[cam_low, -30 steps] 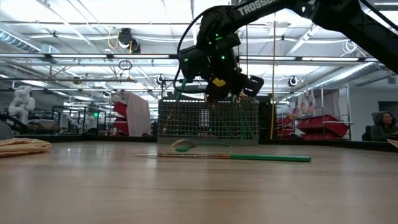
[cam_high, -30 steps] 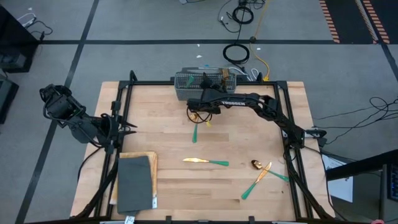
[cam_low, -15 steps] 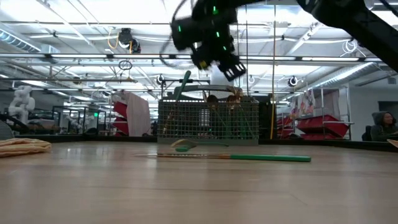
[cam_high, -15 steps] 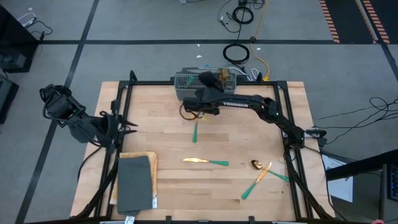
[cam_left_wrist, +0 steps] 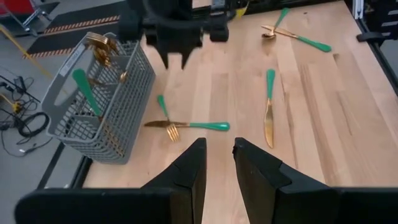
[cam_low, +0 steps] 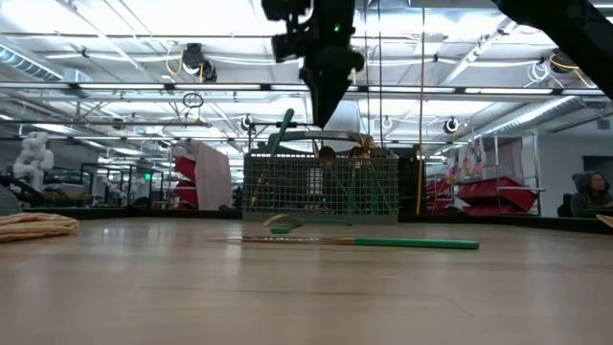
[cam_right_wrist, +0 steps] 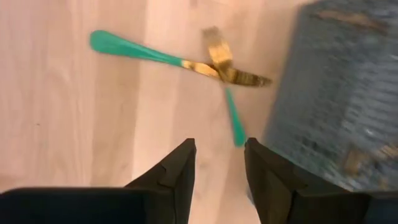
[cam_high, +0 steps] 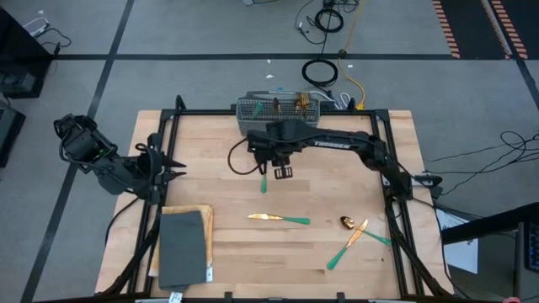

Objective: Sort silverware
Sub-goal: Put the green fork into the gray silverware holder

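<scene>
Beside the basket (cam_high: 278,112), the right pincer (cam_high: 282,172) hangs spread and empty above two crossed pieces (cam_right_wrist: 214,67); descending, it could nip both or scatter them.

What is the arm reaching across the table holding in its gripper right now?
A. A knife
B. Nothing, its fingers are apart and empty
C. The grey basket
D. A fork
B: the right gripper hangs with its fingers apart and nothing between them, above two crossed pieces of silverware lying on the table beside the wire basket.
</scene>
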Tool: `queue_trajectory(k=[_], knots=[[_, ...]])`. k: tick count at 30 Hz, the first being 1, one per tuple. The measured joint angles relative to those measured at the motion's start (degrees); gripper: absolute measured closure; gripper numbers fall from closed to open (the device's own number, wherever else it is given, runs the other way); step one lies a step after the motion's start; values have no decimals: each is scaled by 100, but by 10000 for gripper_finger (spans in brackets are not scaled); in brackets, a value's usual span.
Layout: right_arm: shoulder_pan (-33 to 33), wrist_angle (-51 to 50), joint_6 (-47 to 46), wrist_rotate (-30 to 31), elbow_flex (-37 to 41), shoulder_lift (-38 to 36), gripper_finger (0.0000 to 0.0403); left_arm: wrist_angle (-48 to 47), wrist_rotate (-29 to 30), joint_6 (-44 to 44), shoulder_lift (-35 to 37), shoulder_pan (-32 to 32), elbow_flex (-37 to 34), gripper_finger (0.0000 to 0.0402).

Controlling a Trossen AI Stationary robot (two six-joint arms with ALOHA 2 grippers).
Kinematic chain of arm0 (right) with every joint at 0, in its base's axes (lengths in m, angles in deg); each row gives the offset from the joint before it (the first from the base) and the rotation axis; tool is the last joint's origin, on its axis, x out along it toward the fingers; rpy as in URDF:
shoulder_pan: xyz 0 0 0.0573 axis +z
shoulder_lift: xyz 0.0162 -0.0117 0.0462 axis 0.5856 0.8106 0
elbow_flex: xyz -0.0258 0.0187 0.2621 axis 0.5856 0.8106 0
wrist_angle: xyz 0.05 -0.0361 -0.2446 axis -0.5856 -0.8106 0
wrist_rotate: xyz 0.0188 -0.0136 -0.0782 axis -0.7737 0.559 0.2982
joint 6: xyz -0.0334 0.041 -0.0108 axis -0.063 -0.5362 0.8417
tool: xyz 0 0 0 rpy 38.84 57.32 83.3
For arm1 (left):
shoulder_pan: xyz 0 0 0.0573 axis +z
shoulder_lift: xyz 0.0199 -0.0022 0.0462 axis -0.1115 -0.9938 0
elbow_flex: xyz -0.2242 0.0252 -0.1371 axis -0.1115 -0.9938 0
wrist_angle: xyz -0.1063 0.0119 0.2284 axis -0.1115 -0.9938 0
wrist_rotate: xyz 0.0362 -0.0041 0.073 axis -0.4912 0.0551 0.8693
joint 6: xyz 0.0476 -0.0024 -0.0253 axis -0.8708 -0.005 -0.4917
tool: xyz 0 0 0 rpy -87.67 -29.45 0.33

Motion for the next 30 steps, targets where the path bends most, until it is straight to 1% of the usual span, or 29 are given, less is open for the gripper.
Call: queue_trajectory(k=[3,9,13,14,16,24,27,30], knots=[[3,513,326,-217,310,111,275,-6,0,-2,-11,0,0,311],[-140,1891,1074,-664,1005,134,275,-156,10,-20,-13,0,0,311],[-341,2303,1217,-686,1302,134,275,-380,179,-15,-13,0,0,311],[-407,2411,1190,-782,1369,134,275,-402,267,-14,-13,0,0,311],[-537,2456,1124,-926,1485,136,275,-450,379,-15,-13,0,0,311],[-934,2435,1161,-962,1520,209,275,-494,443,-25,2,0,0,311],[-1085,2104,886,-1078,1520,219,275,-472,446,2,4,0,0,311],[-1126,1714,996,-1060,1518,206,275,-402,566,-1,-13,0,0,311]])
